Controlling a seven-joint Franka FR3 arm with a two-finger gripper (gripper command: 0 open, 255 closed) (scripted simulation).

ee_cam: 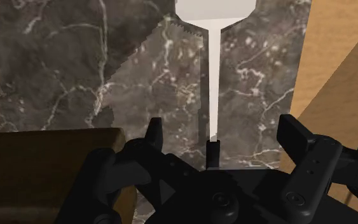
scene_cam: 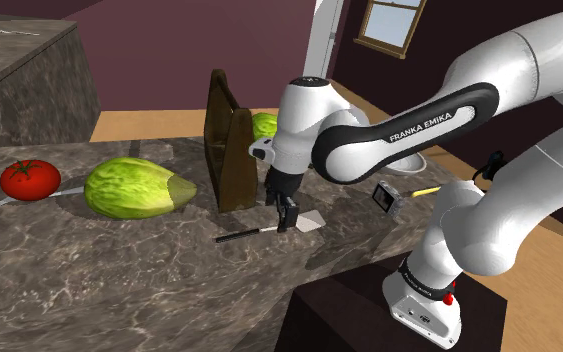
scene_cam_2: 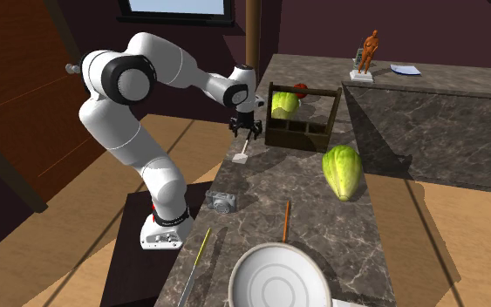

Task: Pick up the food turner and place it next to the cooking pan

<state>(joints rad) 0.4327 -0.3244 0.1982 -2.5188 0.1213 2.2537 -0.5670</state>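
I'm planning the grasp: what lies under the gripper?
The turner lies on the counter under the open gripper, its stem between the fingers. In the wrist view, the gripper hides its handle.

Stretches the white arm (scene_cam: 399, 130) leftward in the shoulder view; bends the wrist (scene_cam: 304, 115) over; points the black gripper (scene_cam: 287, 213) straight down; holds the fingers (ee_cam: 295, 133) well apart, clasping nothing.

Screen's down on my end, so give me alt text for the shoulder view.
The open black gripper is poised low over the food turner, which lies flat on the dark marbled counter beside a dark wooden caddy. Toward the view's left lie a green leafy vegetable and a red tomato.
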